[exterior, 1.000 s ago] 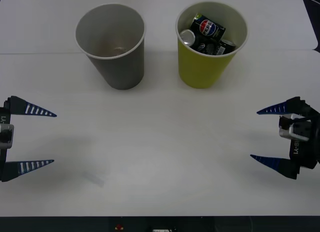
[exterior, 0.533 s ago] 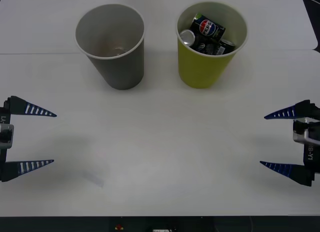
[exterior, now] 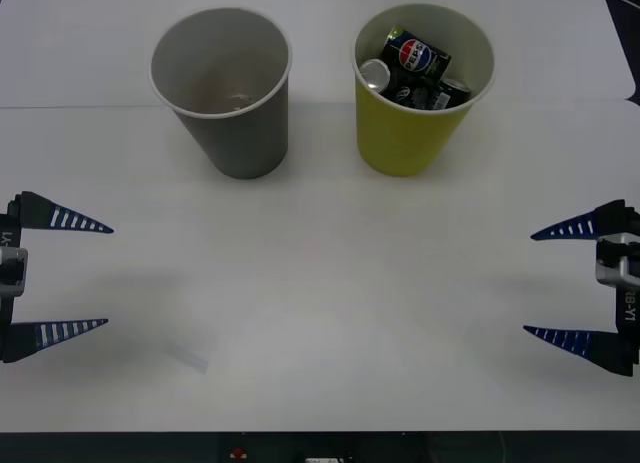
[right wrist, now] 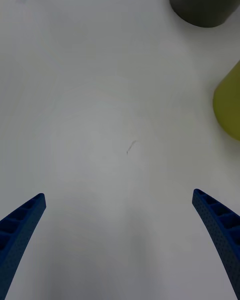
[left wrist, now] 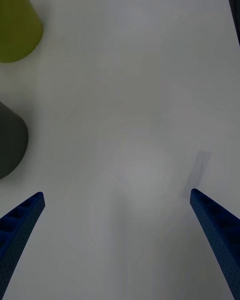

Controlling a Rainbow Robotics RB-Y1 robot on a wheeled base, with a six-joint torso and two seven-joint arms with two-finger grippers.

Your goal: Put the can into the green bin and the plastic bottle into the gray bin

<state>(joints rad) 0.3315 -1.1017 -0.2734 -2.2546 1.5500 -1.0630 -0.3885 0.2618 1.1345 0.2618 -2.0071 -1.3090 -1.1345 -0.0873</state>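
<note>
The can (exterior: 416, 55), dark with a Pepsi logo, lies inside the green bin (exterior: 410, 133) among other dark cans (exterior: 440, 91). To its left stands the gray bin (exterior: 240, 133), upright. The plastic bottle is hidden or out of view. My left gripper (exterior: 110, 276) hovers open at the table's left edge with nothing between its fingers. At the right edge, my right gripper (exterior: 528, 283) is open and holds nothing. The right wrist view has the gray bin (right wrist: 205, 2) and green bin (right wrist: 230, 105) far beyond the open gripper (right wrist: 118, 195). The left wrist view shows both bins (left wrist: 17, 25) (left wrist: 10, 140) off to one side.
The white table (exterior: 320, 283) stretches bare between the two grippers and the bins. A faint grey smudge (exterior: 190, 355) marks it near the front left, and a seam (exterior: 80, 107) runs across behind the bins' bases.
My right gripper has drawn back toward the table's right edge, still open. The left gripper, the bins and the cans have not moved.
</note>
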